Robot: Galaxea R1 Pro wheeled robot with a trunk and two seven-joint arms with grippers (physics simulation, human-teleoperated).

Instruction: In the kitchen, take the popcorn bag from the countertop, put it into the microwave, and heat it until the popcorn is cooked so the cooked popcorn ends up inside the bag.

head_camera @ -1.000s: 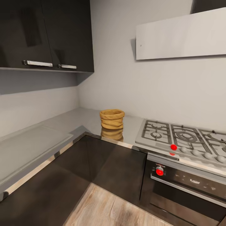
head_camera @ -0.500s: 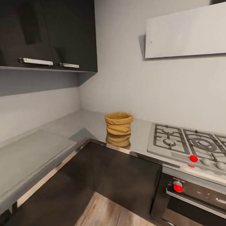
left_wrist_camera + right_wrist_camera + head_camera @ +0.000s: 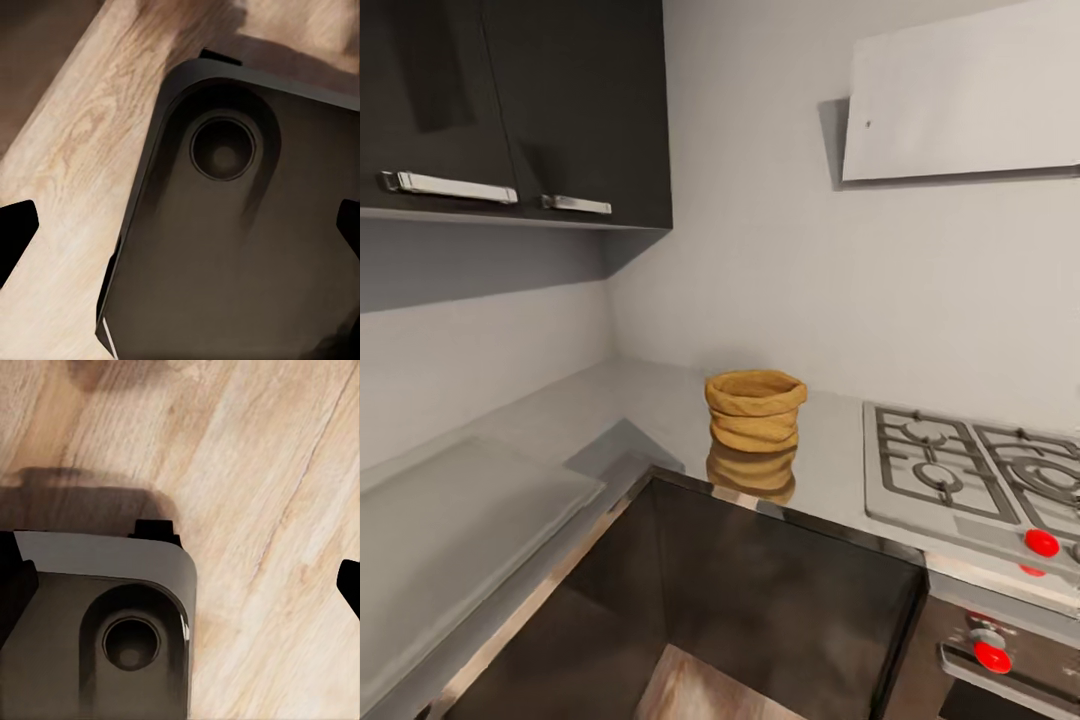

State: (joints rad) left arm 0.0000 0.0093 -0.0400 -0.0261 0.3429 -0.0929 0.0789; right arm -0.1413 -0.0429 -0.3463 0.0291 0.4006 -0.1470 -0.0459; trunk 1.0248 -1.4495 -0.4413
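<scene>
Both tools aimed at floor [image 3: 262, 472], w/ tips apart

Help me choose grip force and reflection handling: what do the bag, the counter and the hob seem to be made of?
The bag looks like matte tan paper: soft horizontal creases and a rolled rim. The counter seems a polished grey slab, perhaps stone or laminate, since it mirrors the bag. The hob looks like brushed steel with duller grey grates, possibly cast metal.
</scene>
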